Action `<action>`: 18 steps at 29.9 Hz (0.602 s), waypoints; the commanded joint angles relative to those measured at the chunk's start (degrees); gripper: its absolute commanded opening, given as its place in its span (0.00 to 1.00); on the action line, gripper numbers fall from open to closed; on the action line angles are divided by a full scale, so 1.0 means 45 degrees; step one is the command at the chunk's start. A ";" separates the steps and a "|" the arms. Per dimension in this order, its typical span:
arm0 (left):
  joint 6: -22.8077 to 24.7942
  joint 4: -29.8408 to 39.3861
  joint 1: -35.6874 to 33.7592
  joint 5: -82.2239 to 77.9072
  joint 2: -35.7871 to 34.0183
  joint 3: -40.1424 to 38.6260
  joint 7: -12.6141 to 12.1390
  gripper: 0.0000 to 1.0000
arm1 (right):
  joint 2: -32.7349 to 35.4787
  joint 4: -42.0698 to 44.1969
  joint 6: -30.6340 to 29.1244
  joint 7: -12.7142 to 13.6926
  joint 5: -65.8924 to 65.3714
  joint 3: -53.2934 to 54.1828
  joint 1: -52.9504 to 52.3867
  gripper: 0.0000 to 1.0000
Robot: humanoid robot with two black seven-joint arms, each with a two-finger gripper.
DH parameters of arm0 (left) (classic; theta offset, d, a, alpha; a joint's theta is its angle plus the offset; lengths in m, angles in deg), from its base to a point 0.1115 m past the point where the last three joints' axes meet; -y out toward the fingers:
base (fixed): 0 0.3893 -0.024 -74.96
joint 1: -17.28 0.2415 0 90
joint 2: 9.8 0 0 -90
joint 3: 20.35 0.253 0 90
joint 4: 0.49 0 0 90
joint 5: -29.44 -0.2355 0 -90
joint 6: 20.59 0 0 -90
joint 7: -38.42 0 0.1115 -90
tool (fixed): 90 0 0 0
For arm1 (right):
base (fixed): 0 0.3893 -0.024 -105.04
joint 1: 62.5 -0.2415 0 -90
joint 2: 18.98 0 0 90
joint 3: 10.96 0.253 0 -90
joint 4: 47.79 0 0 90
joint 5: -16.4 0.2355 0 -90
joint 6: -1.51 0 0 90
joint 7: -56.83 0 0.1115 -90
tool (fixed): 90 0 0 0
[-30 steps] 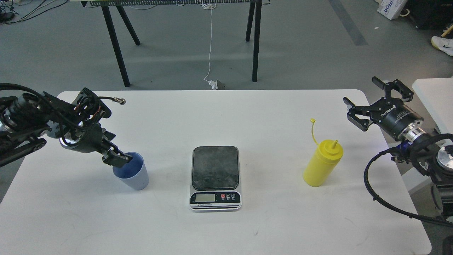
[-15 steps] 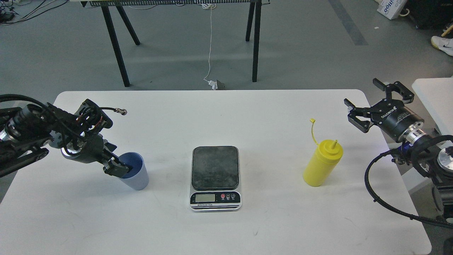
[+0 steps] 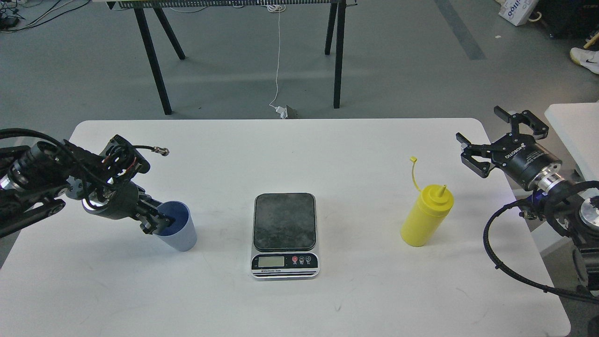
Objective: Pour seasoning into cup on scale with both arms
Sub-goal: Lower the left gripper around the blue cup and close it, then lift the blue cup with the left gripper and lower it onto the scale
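Observation:
The light-blue cup [image 3: 180,231] stands on the white table [image 3: 299,150] at the left. My left gripper [image 3: 155,222] is at the cup's left rim, with one dark finger reaching over the rim into the cup; I cannot tell its two fingers apart. The scale [image 3: 284,234] lies in the middle of the table with nothing on its dark platform. The yellow seasoning bottle [image 3: 425,217] stands upright to the right of the scale, its cap strap sticking up. My right gripper [image 3: 500,135] is open and empty, above the table's right edge, up and right of the bottle.
A second white table's corner [image 3: 573,126] is at the far right, behind my right arm. Black trestle legs [image 3: 154,61] and a white cable with a plug [image 3: 281,110] are on the grey floor beyond the table's far edge.
My left gripper has sunk lower at the cup's rim. My right gripper has dropped slightly. Cup, scale and bottle have not moved.

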 commanded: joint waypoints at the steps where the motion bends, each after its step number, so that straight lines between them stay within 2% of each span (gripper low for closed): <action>1: 0.0001 0.0097 -0.0003 0.0029 -0.0063 -0.0020 -0.0001 0.00 | 0.0005 -0.0001 -0.0001 0.0000 0.0000 0.0005 0.0063 0.97; 12: 0.0001 0.0742 -0.0237 0.1902 -0.0513 -0.0234 -0.0001 0.00 | 0.0005 0.0019 -0.0001 0.0000 0.0000 -0.0015 0.0160 0.96; 16: 0.0001 0.1229 -0.1191 0.3735 -0.0455 -0.0918 -0.0001 0.00 | 0.0005 0.0019 -0.0001 0.0000 0.0000 -0.0015 0.0160 0.96; 18: 0.0001 0.1405 -0.2166 0.4732 -0.0241 -0.0938 -0.0001 0.00 | 0.0005 0.0019 -0.0001 0.0000 0.0000 -0.0015 0.0180 0.97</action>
